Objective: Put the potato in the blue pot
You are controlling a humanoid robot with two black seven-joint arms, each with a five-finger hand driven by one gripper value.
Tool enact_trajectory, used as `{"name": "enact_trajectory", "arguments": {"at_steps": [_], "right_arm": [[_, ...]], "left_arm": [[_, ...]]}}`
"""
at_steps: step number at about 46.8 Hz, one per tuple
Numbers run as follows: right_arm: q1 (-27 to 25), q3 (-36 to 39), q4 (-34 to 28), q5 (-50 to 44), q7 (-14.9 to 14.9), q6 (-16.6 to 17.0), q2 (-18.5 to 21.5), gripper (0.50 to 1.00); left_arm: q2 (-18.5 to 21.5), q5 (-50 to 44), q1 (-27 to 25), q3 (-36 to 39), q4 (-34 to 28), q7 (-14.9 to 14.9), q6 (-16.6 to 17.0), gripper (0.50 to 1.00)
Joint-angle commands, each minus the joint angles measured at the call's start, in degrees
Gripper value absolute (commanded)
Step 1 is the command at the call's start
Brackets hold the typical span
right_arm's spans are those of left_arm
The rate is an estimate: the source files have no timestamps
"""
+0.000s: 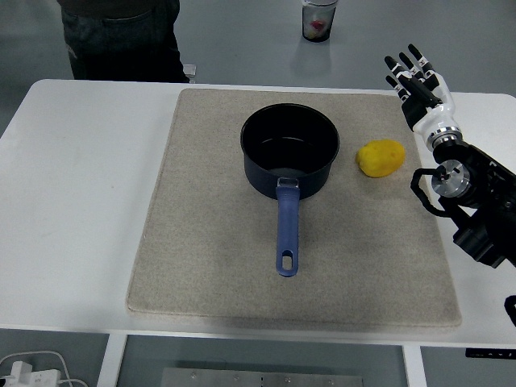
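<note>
Currently the right hand (415, 81) hovers with fingers (403, 68) extended, empty. Below-left of them, the round potato (380, 158) could roll from a glancing grasp, missing the blue pot (289, 150).

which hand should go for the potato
The right hand. It is the only hand in view, raised with fingers extended near the table's far right, just beyond the potato, which lies right of the blue pot. The left arm is out of view.
</note>
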Motion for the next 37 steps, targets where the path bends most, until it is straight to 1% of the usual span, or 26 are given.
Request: {"name": "enact_trajectory", "arguments": {"at_steps": [1, 37], "right_arm": [[-0.4, 0.0, -0.01, -0.01, 0.0, 0.01, 0.0, 0.93], [-0.58, -0.26, 0.17, -0.36, 0.0, 0.27, -0.09, 0.93]], "left_arm": [[0.0, 0.03, 0.0, 0.04, -0.05, 0.01, -0.17, 0.996], [0.0, 0.03, 0.0, 0.04, -0.05, 0.01, -0.17, 0.996]]}}
